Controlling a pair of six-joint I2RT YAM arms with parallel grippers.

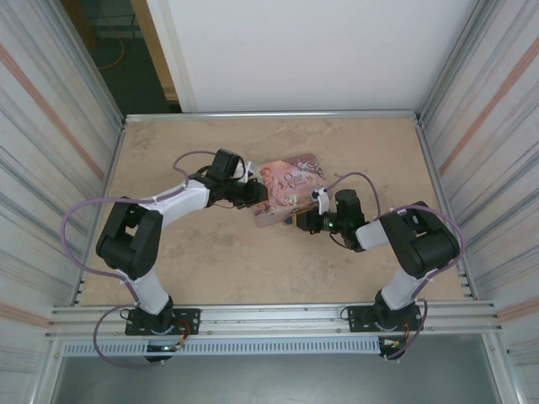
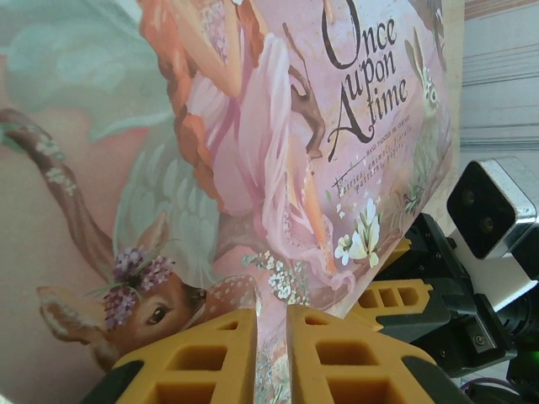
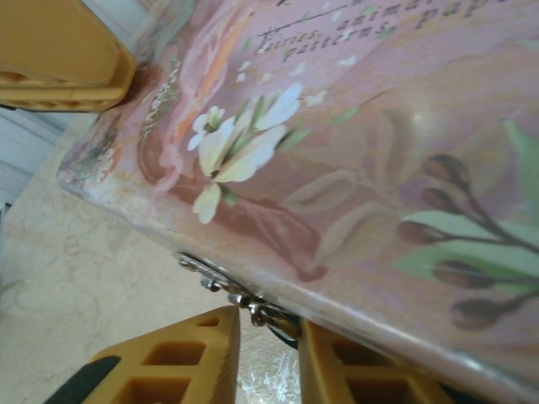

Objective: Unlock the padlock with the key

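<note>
The pink illustrated tin [image 1: 290, 181] lies mid-table, a little tilted. My left gripper [image 1: 255, 196] is nearly shut above the left part of the tin's lid, and in the left wrist view the lid of the tin [image 2: 278, 151] lies below the yellow fingers of the left gripper [image 2: 271, 313]. My right gripper [image 1: 301, 220] is at the tin's near edge. In the right wrist view this right gripper [image 3: 269, 320] stands slightly open around a silvery clasp [image 3: 227, 290] under the rim of the tin [image 3: 379, 151]. A dark sliver [image 3: 286, 330] below the clasp touches the right finger; I cannot tell if it is the padlock.
The tan table [image 1: 210, 261] is walled by corrugated metal panels [image 1: 59, 126] on both sides and a rail along the near edge. The right arm's white wrist camera [image 2: 488, 210] sits close beside the tin. A left finger [image 3: 59, 50] shows by the tin's left side.
</note>
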